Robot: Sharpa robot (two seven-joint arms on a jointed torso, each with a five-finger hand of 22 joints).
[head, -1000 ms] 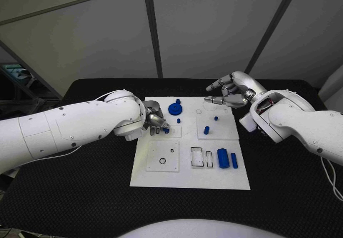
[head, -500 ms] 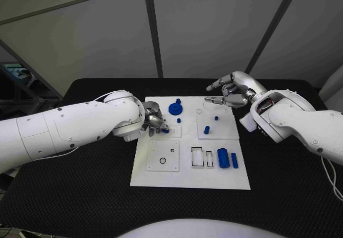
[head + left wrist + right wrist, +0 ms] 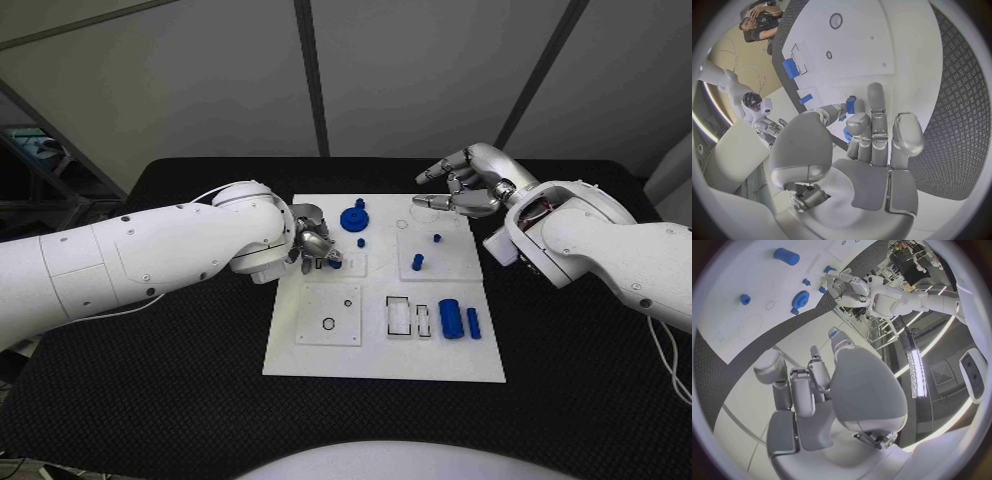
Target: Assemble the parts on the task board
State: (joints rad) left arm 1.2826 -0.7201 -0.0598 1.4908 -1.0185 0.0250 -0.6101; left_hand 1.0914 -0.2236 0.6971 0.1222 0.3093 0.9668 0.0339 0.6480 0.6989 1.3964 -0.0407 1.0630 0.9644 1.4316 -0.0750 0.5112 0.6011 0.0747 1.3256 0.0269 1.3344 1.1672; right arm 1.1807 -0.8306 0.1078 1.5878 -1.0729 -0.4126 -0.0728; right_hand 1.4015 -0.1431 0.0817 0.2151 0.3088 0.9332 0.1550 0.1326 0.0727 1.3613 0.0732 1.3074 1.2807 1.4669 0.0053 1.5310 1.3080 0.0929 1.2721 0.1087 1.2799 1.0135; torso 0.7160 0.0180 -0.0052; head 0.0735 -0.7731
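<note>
The white task board (image 3: 378,345) lies in the middle of the black table. My left hand (image 3: 309,246) hovers over the board's left edge and pinches a small blue part (image 3: 851,104) between thumb and a finger, just above a narrow rectangular plate (image 3: 346,266). My right hand (image 3: 464,192) hangs above the board's far right corner with its fingers curled in and nothing in them. On the board stand a blue gear (image 3: 355,218), a small peg (image 3: 361,242) and a taller peg (image 3: 417,263). A blue cylinder (image 3: 450,319) and a blue bar (image 3: 473,323) lie at the right edge.
A plate with two round holes (image 3: 330,314) and rectangular slots (image 3: 398,315) take up the board's near half. The black table (image 3: 159,400) spreads wide around the board. The right wrist view shows the gear (image 3: 802,298) and the cylinder (image 3: 786,256) from the far side.
</note>
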